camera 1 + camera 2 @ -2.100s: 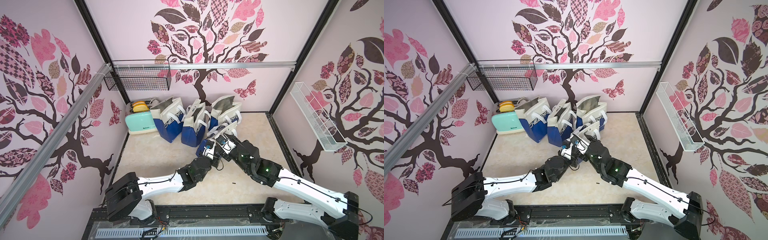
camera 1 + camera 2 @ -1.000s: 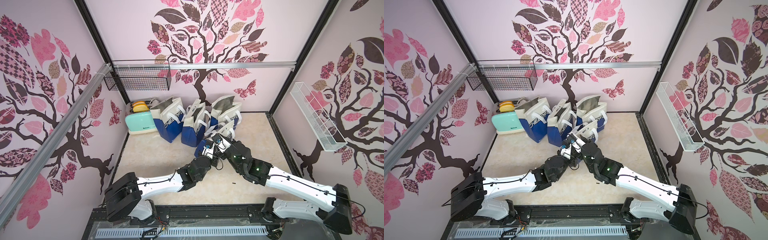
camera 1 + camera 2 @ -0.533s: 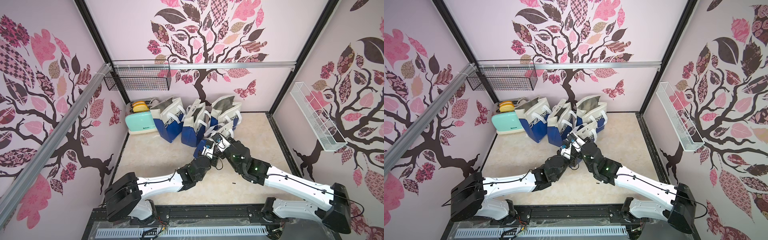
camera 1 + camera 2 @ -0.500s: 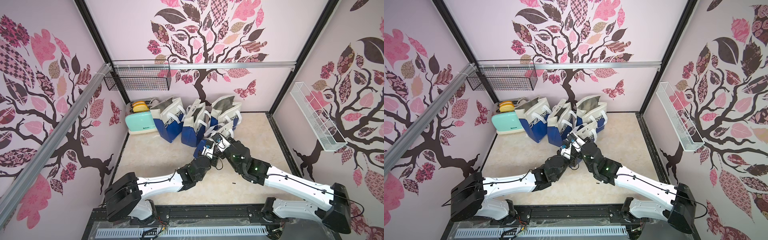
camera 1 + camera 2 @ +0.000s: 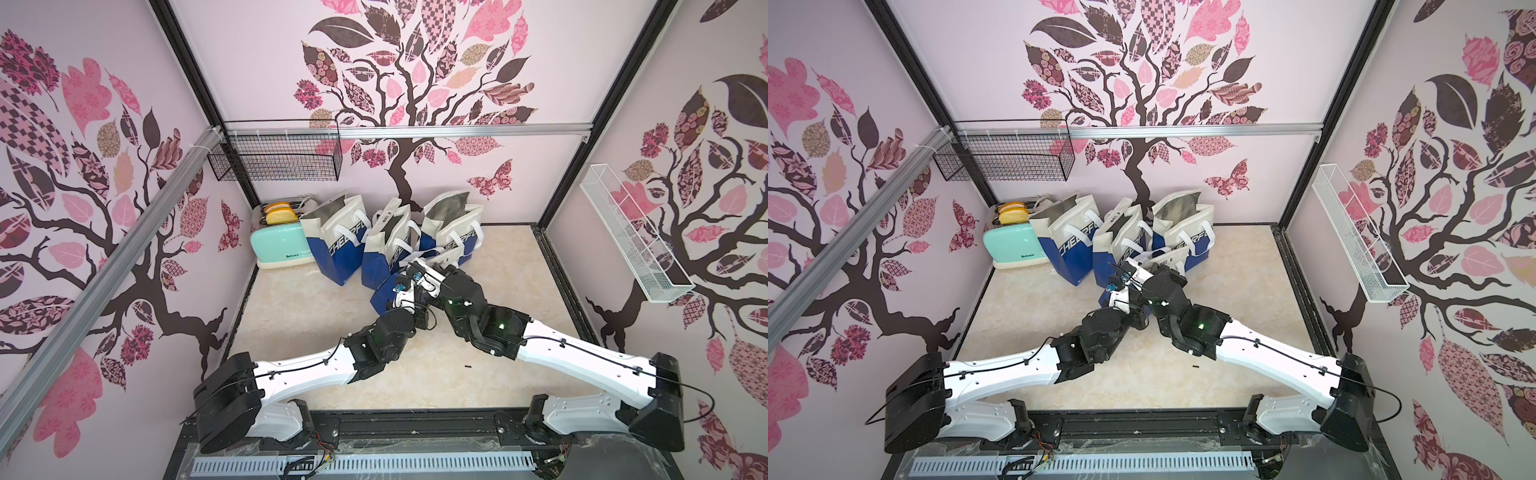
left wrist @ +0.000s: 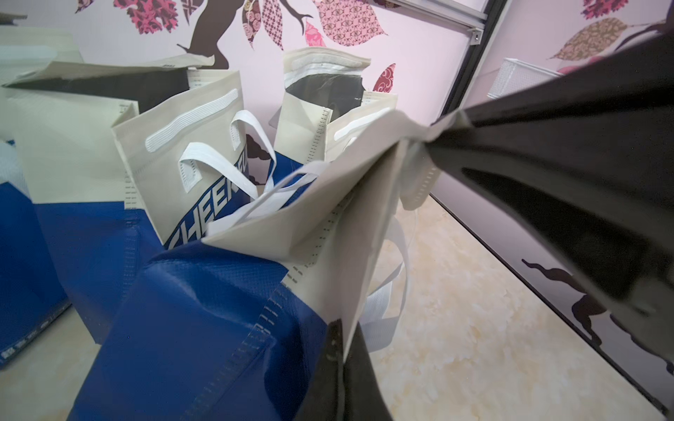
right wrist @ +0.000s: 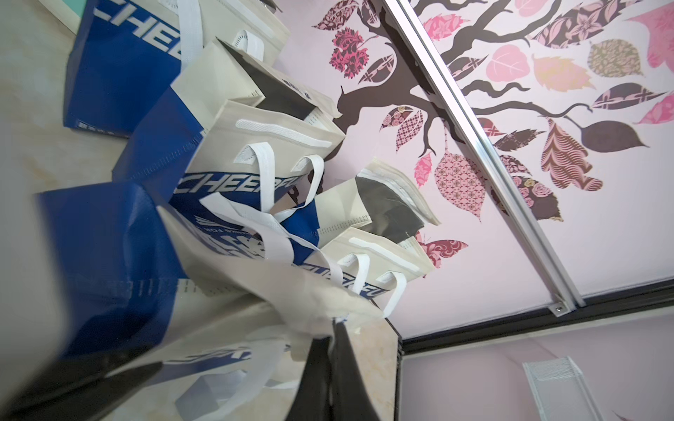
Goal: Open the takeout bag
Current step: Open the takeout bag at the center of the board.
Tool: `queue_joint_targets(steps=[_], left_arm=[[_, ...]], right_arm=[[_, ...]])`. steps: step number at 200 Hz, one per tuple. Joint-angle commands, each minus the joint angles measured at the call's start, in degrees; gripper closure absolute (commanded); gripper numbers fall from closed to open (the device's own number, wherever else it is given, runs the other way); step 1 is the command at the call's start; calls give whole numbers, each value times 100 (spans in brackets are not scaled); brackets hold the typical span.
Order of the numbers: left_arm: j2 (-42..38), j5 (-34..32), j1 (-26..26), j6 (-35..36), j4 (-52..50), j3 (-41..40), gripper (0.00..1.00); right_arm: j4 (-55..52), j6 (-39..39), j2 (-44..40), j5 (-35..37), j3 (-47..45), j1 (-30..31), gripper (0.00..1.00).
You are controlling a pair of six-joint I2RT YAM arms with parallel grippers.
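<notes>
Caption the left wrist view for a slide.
Left hand and right hand both shut on the cream top edge of the blue takeout bag, open bags standing behind.

1. Both top views hang high over the near edge of the desk and look steeply down toward the back wall; the toaster lies far off and small.
2. They share almost the whole scene, toaster included, with a slight sideways offset.
3. The left wrist view sits low, close against the takeout bag, and faces the open bags standing beside the toaster.
4. The right wrist view is as close but rolled sideways, and shares that takeout bag and the open bags.
</notes>
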Motion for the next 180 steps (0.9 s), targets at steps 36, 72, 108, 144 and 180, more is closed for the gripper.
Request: queue_joint_targets(steps=[36, 72, 108, 144, 180], left_arm=[[84, -395, 23, -743, -1435, 178, 100], [-22, -374, 23, -804, -1461, 135, 100], [-251, -341, 23, -821, -1528, 113, 100], [-429, -283, 23, -845, -1647, 191, 100], [-475, -230, 23, -771, -1643, 238, 100]], right_arm=[[-3, -1229, 489, 1195, 1341, 74, 100], [-909, -333, 569, 890, 1956, 102, 89], [-1658, 1100, 103, -89, 1375, 57, 54], [-1491, 1827, -226, -689, 680, -2, 47], [-869, 2008, -725, -1436, -152, -74, 39]])
